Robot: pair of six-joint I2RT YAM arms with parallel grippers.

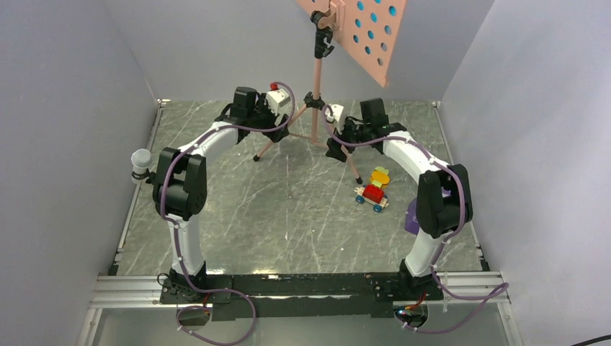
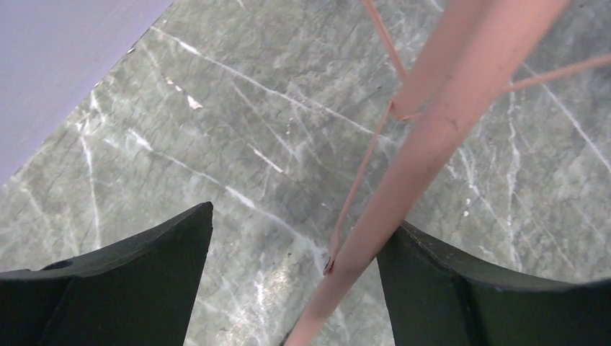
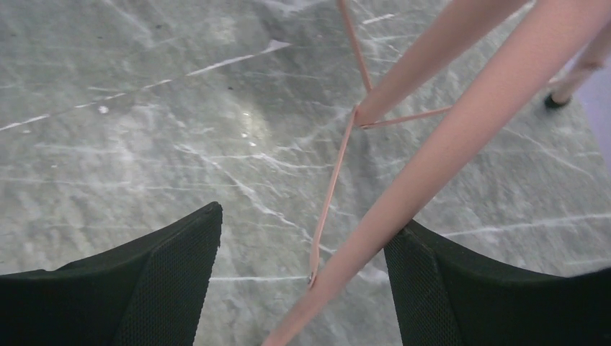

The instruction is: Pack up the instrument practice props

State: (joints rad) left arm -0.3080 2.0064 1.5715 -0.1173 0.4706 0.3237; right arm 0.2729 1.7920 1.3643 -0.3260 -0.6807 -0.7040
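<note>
I stand by a grey stone-look table (image 1: 288,223) with thin white lines running across it; pale lilac walls (image 1: 65,108) close it in on three sides; silver rails (image 1: 130,285) run along the near edge.

The pink music stand (image 1: 315,94) is at 12 o'clock on the table, standing up on its three legs; its desk with round holes (image 1: 367,29) tips high at the top.

The left gripper (image 2: 304,215) has its jaws wide apart; the stand's left leg (image 2: 432,144) runs between them, right beside one finger and far from the other.

The right gripper (image 3: 311,215) is just as wide; the right leg (image 3: 461,137) goes through the gap the same way.

A red toy car (image 1: 372,194) sits at 3 o'clock with a yellow toy (image 1: 380,175) touching it; a purple metronome (image 1: 411,216) peeks out behind the right arm at 4 o'clock.
</note>
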